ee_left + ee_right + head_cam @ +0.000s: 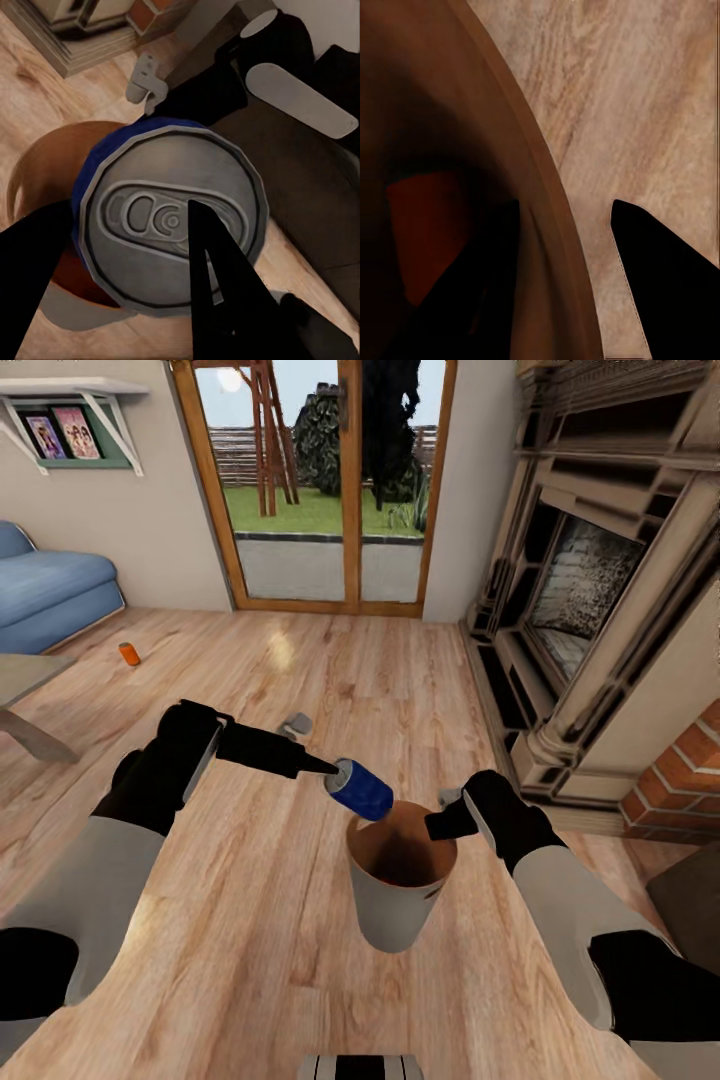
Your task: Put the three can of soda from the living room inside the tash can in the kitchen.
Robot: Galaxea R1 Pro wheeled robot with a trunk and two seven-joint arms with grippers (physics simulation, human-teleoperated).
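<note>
Holding a dark blue can of soda (361, 789) tilted over the tash can (398, 905), left gripper (330, 770) clamped on the silver-grey lid end; glossy blue cylinder wall, long axis slanting from the lid near the fingertips down toward the bin's mouth. Seen in the left wrist view as a ribbed metal lid (174, 225) with pull tab, one black finger (217, 285) lying across it, copper-brown bin interior (45, 161) just behind.

Hanging upright above the light wood plank floor (300, 920): small tapered round bucket, pale grey-white outside, shiny copper-brown inside, mouth open upward. Right gripper (447, 822) pinching the bin's rim, one finger (472, 300) inside the wall, the other finger (660, 277) outside over the planks; closed on that thin curved lip. Something orange-red (424, 232) resting dimly inside the bin, too dark to name surely.

Lying on its side well apart, near the blue sofa (50, 595): an orange can of soda (129, 653). Small grey object (295, 725) on the floor beyond the left arm, shape unclear. Broad bare floor ahead up to the glass doors (330, 490); stepped stone-and-brick fireplace (600, 610) edging the right side; corner of a low table at far left.
</note>
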